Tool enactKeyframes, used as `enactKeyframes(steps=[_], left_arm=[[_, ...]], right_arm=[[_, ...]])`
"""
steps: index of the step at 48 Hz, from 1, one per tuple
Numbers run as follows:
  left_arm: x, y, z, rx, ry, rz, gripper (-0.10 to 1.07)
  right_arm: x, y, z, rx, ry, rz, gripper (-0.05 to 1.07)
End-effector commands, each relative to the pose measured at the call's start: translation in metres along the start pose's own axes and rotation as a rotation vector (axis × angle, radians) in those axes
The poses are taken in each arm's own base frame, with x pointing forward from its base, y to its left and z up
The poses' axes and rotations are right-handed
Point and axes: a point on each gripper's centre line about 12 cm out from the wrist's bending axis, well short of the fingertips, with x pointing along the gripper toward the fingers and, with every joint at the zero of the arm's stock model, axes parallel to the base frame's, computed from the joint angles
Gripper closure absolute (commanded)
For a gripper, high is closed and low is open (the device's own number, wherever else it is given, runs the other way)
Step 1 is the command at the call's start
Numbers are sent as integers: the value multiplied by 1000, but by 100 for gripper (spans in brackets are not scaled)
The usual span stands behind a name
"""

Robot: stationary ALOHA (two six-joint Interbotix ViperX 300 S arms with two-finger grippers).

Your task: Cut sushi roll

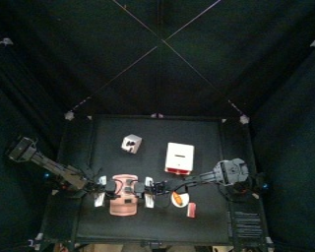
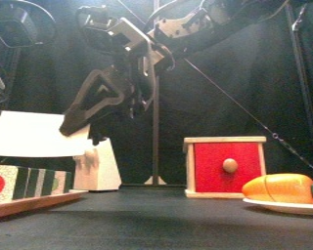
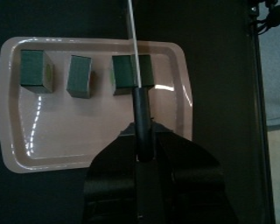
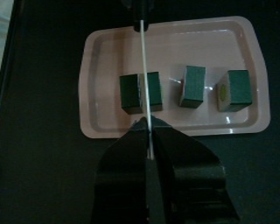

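Around the work sit a red box [image 2: 226, 166] with a round knob right of centre in the front view, a white plate [image 2: 284, 205] at lower right bearing one orange piece of food [image 2: 277, 186], and a small white block [image 1: 130, 144] further back on the black table [image 1: 213, 138]. None of these touches the pink tray [image 4: 101, 87], which lies at the lower left of the table in the top view, close to the front edge. In the front view a black arm slants down from the upper right and hangs over the tray. A broad white flat shape [image 2: 28, 132] above the tray cannot be identified for certain.

Four sushi roll pieces [image 4: 192, 86] stand in a row on the tray. They are dark green blocks from above, and the one at the front view's left edge shows a pale cut face with a red centre.

The right gripper [image 4: 146, 133] is clamped on a knife [image 4: 145, 87], whose thin bright edge runs across the end of the row. The left gripper [image 3: 140, 131], also above the tray, grasps a black handle
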Motion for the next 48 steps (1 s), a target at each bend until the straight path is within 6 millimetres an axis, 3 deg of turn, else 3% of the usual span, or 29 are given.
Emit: enactKeyframes(steps=[1, 48], left_arm=[[0, -5, -4, 8, 14, -15, 73], [5, -3, -14, -42, 59, -15, 73]], right_arm=[[-6, 2, 4, -4, -6, 4, 78], [3, 5, -2, -6, 10, 6, 78]])
